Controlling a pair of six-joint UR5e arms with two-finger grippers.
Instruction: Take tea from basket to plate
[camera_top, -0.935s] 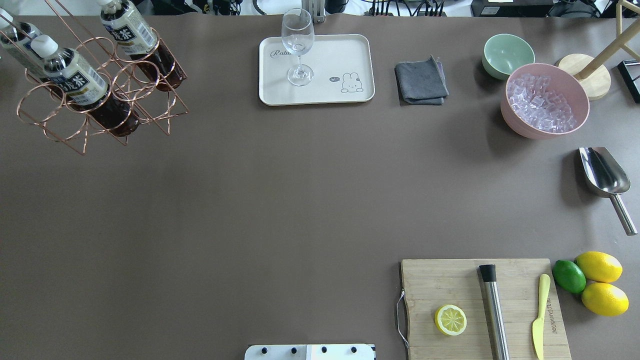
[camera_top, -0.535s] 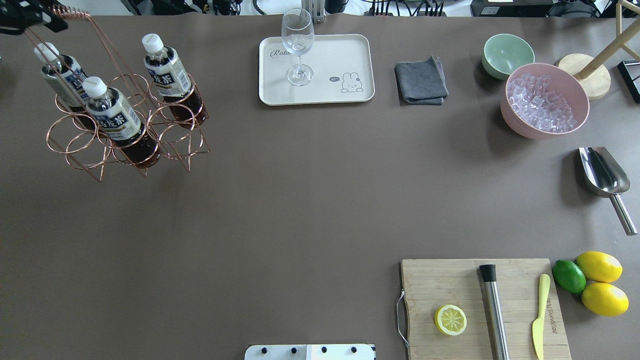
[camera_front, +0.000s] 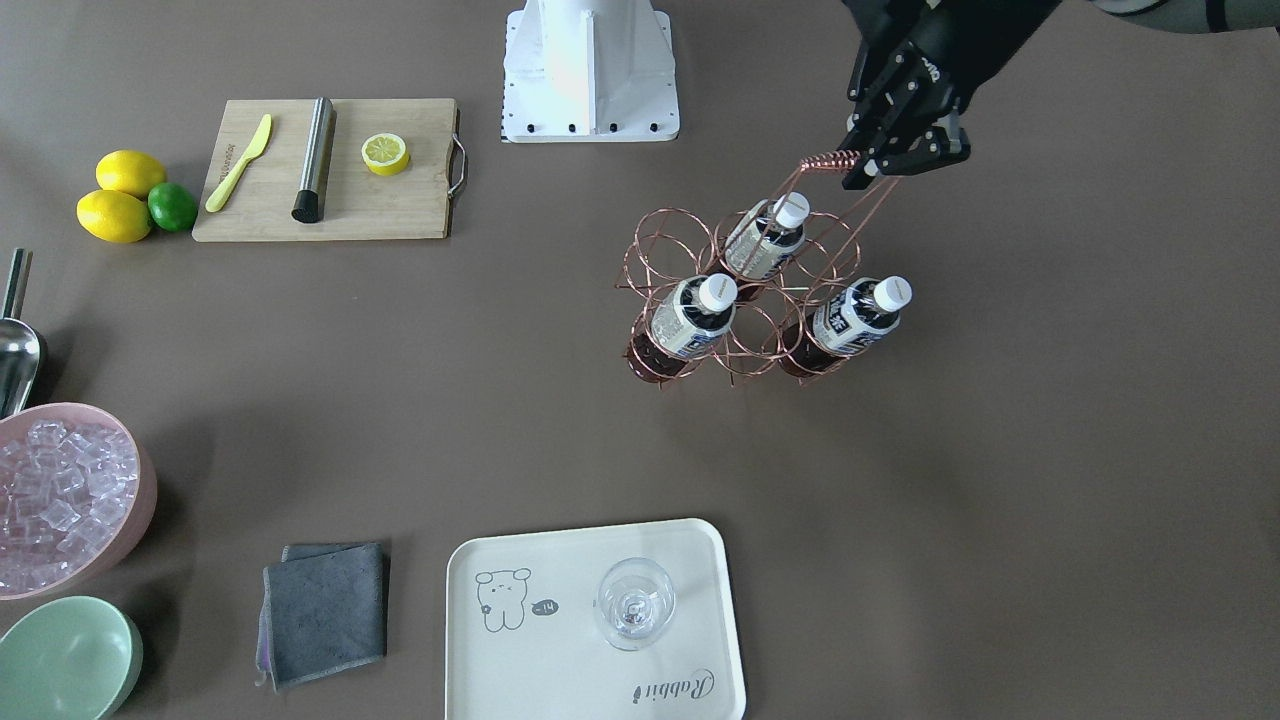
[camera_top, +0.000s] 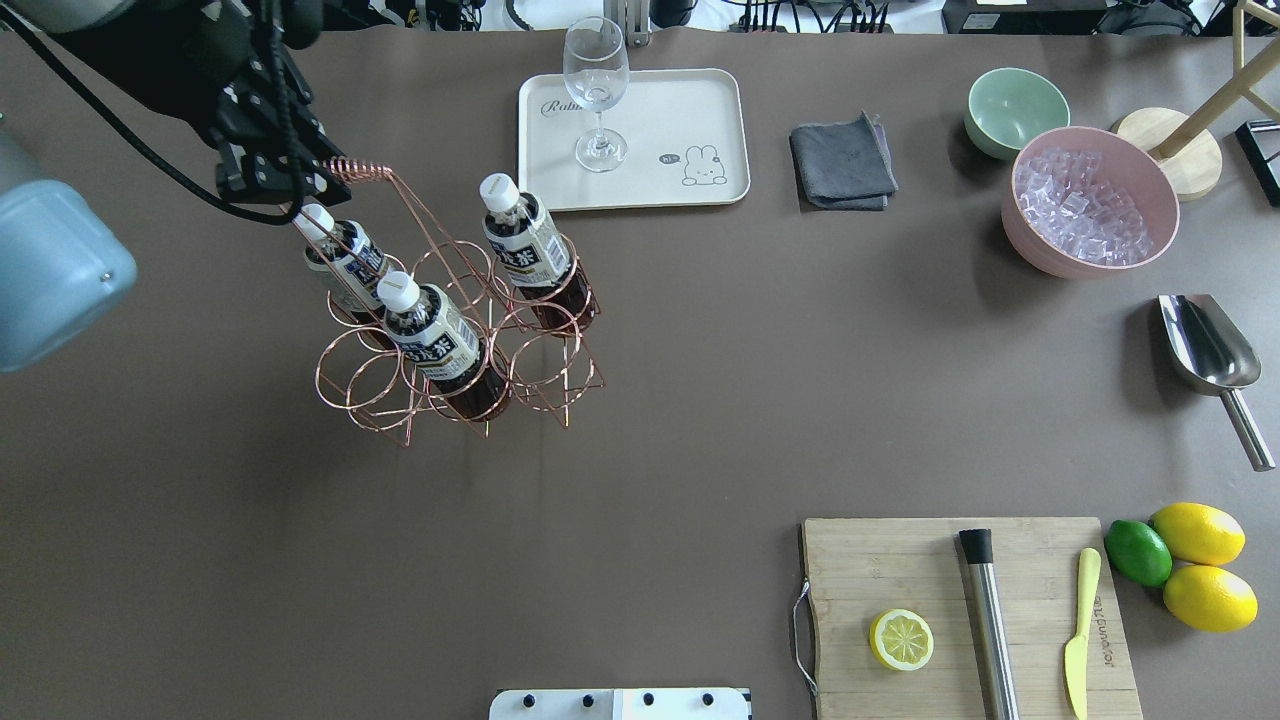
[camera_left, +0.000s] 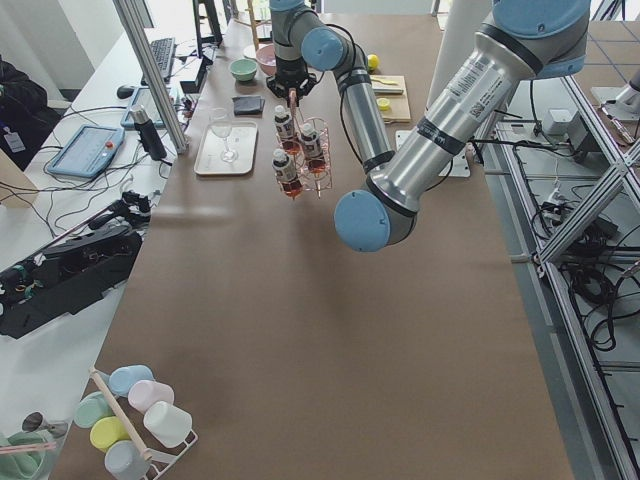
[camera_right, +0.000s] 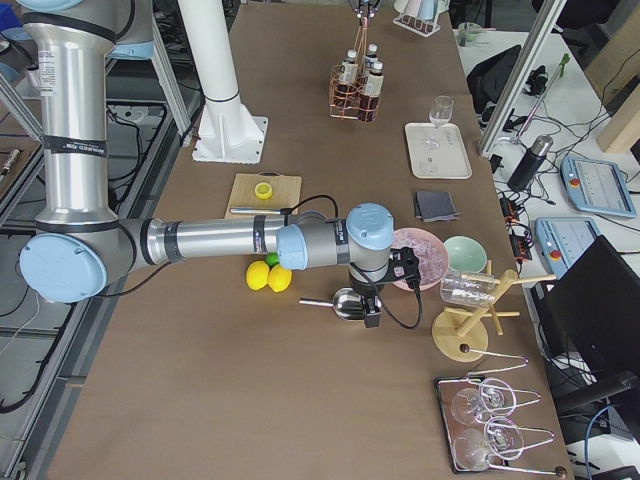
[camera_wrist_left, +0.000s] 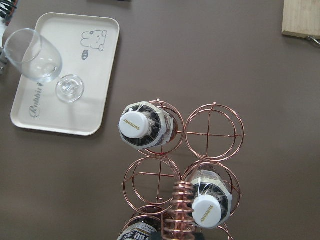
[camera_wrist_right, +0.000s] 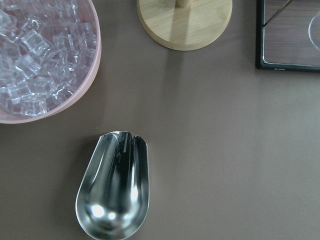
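- The left gripper (camera_front: 880, 165) has its jaws pinched on the coiled wire handle of the basket (camera_wrist_left: 214, 133). The basket hangs tilted on the robot's side of the plate (camera_top: 690, 110), off toward the robot's left and clear of its rim.
- All three bottles sit in their rings. The tea (camera_top: 525, 245) closest to the plate leans with the rack.
- Swing is my worry. A thin round wire can pivot between two pads, and the bottles sit loose in open rings, so a sharp stop might tip one out.
- The bottles are smooth plastic with slick labels and small white caps, so a grip could easily land crooked.
- A wine glass (camera_top: 597, 90) stands on the end of the plate nearer the basket. It is thin-stemmed and top-heavy, and a careless set-down could knock it over.
- The plate looks flat and glossy with a low lip, so a bottle might skid on it.
- The right gripper (camera_right: 372, 318) is far from the plate, over a steel scoop (camera_wrist_right: 114, 192). I cannot tell how its jaws stand.
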